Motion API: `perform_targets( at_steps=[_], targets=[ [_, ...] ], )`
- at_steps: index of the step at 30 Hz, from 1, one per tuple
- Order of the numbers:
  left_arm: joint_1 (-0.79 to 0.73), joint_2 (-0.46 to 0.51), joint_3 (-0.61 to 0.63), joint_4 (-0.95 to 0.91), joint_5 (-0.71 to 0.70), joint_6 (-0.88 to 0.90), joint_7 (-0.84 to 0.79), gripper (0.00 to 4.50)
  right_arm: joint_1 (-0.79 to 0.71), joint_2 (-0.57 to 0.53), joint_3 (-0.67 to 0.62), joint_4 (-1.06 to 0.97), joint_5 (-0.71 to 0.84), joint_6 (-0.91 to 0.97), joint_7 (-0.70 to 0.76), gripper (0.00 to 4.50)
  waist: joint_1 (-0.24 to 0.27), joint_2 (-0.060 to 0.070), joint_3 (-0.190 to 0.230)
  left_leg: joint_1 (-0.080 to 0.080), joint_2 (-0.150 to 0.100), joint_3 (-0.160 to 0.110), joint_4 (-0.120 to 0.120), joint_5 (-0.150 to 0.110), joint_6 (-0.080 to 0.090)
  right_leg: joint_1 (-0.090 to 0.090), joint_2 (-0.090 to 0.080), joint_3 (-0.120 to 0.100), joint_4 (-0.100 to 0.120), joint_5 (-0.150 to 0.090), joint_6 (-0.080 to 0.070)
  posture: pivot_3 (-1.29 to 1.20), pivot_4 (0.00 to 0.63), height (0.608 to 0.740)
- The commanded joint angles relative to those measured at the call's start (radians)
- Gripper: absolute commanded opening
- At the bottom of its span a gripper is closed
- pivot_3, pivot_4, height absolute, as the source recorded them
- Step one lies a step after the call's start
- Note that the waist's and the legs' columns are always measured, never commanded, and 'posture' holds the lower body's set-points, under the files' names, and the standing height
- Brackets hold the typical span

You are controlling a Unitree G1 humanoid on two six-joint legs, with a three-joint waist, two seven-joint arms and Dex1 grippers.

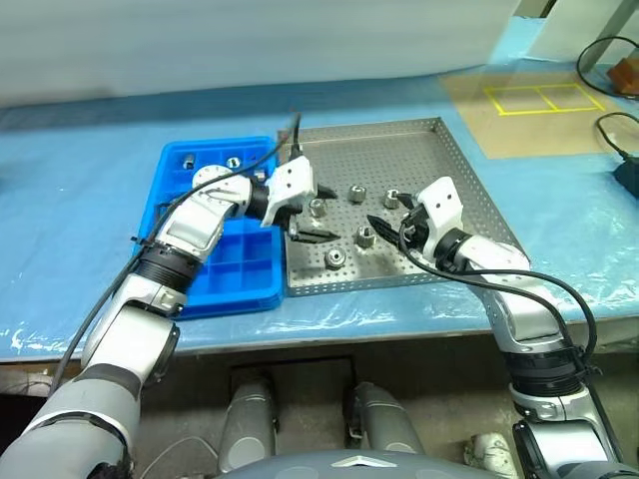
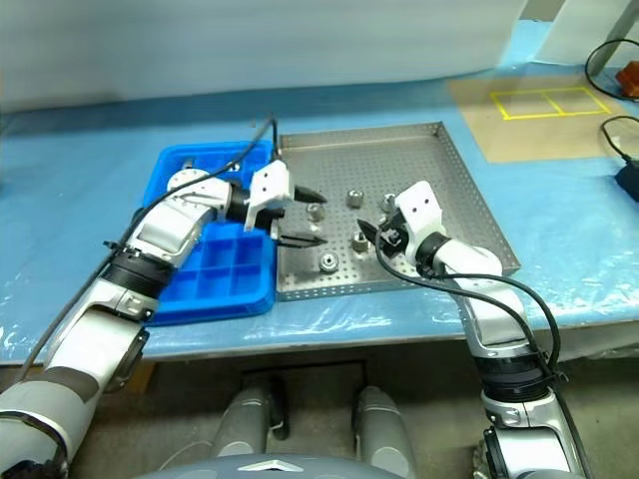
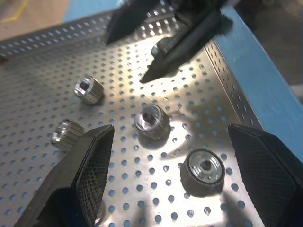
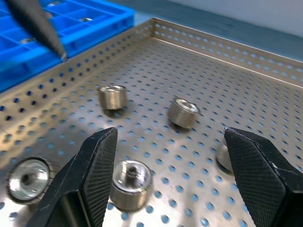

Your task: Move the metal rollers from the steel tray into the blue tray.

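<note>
Both grippers gape empty over the steel tray (image 1: 439,160): left gripper (image 1: 305,220), right gripper (image 1: 384,228) at its three o'clock. Five metal rollers (image 1: 336,257) lie between; two, perhaps more, sit in the blue tray (image 1: 165,180). Centre one roller before closing.

Bright even light; glare on steel tray (image 3: 199,101); foreground pincers soft.

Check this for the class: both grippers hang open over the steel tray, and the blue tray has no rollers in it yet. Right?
Not quite. The blue tray already holds metal rollers in its far compartments, as the left eye view shows. The left gripper and right gripper do hang open over the steel tray.
</note>
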Motion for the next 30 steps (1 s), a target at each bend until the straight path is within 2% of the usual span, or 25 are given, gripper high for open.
perform_targets(
  at_steps=[1,9,14,30],
  targets=[
    [-0.046,-0.029,-0.029,0.081,0.046,-0.082,-0.051,4.05,0.021,0.022,-0.023,-0.079,-0.001,0.001,-0.047,3.67,-0.002,0.0,0.0,0.0,0.0,0.0,0.0,0.0,0.0,0.0,0.0,0.0,0.0,0.0,0.0,-0.4,0.15,0.74],
    [-0.077,-0.106,-0.03,0.249,0.123,-0.177,-0.042,4.05,0.069,0.017,-0.042,-0.116,-0.009,0.015,-0.092,3.67,-0.024,0.0,0.0,-0.001,0.0,0.0,0.0,-0.001,0.002,0.0,0.0,0.0,-0.001,0.0,0.0,-0.45,0.15,0.74],
    [-0.071,-0.122,-0.026,0.275,0.138,-0.195,-0.063,4.05,0.079,0.007,-0.04,-0.125,-0.011,0.024,-0.1,3.67,-0.028,0.0,0.0,0.0,0.0,0.0,0.002,-0.002,0.003,0.001,0.0,0.0,-0.001,0.0,0.0,-0.45,0.15,0.74],
    [-0.022,-0.138,-0.051,0.304,0.246,-0.242,0.011,4.05,0.066,0.009,-0.026,-0.102,-0.027,0.018,-0.11,3.67,-0.03,0.0,0.0,-0.001,0.0,0.0,0.003,-0.003,0.005,0.001,0.0,0.0,0.0,0.0,0.0,-0.44,0.15,0.74]
  ],
)
